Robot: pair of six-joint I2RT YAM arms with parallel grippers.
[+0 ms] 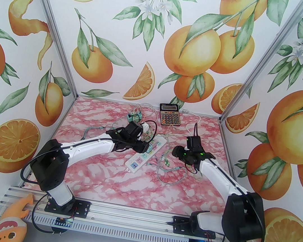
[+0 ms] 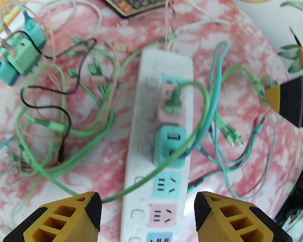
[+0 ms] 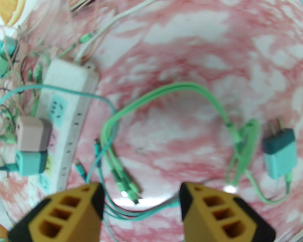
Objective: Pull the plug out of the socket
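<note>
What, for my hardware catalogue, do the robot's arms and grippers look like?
The left arm and right arm are white tubes with black joint housings, green wrist lights and black cables. The left gripper and right gripper have yellow hollow-celled wedge fingers with black ribbed pads.

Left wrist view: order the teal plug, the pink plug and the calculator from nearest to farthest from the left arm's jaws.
1. Teal plug, on the power strip, just ahead.
2. Pink plug, next socket beyond it.
3. Calculator, past the strip's far end.
</note>
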